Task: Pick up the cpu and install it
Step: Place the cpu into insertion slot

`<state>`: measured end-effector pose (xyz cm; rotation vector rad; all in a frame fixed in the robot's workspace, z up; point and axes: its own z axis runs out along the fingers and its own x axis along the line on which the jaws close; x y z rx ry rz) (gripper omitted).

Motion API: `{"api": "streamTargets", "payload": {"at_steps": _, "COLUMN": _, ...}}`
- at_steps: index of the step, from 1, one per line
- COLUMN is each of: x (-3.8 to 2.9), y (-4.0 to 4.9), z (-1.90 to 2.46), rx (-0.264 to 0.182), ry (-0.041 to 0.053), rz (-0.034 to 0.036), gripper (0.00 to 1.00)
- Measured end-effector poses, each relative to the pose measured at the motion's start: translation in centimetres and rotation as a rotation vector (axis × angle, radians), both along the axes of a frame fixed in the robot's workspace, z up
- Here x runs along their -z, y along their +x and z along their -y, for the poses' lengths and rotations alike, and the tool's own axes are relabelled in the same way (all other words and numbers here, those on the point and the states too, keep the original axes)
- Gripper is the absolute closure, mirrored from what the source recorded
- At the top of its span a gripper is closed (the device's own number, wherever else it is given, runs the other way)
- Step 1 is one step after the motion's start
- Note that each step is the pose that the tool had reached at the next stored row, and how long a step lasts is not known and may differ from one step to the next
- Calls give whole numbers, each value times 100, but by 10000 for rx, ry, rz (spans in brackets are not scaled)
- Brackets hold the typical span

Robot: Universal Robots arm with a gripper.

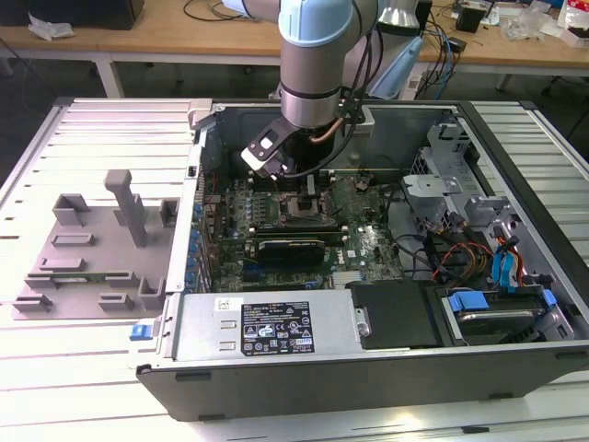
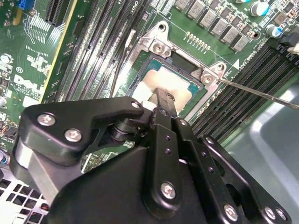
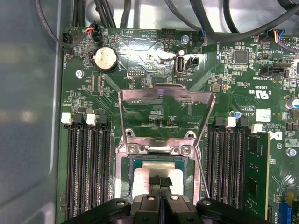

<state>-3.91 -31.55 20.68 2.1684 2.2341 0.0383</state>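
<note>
One robot arm (image 1: 317, 55) reaches into one open steel computer case (image 1: 276, 368) on the slatted white surface (image 1: 55, 387). Its black pincer (image 3: 159, 180), tips together, hangs over the middle of the one square, silvery cpu (image 3: 140, 179), which lies flat in the black socket (image 3: 121, 186) mid-board. One moulded grey tray (image 1: 83, 267) lies at the case's nine o'clock in the exterior view.

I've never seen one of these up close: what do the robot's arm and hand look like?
A silver-grey tubular arm with pale blue joint caps, black cables running alongside. Its hand is built of angular matte black links fastened with round silver screws.
</note>
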Motion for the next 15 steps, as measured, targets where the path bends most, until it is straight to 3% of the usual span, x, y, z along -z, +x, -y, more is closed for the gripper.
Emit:
{"api": "streamTargets", "payload": {"at_steps": 4, "x": -130, "y": -1, "z": 1, "rx": -1, "ry": -16, "rz": -5, "gripper": 89}}
{"api": "streamTargets", "payload": {"at_steps": 8, "x": -503, "y": -1, "z": 1, "rx": 0, "ry": -27, "rz": -4, "gripper": 89}}
{"api": "streamTargets", "payload": {"at_steps": 13, "x": -533, "y": -1, "z": 1, "rx": -1, "ry": -29, "rz": -4, "gripper": 89}}
{"api": "streamTargets", "payload": {"at_steps": 15, "x": -534, "y": -1, "z": 1, "rx": 0, "ry": -31, "rz": -109, "gripper": 89}}
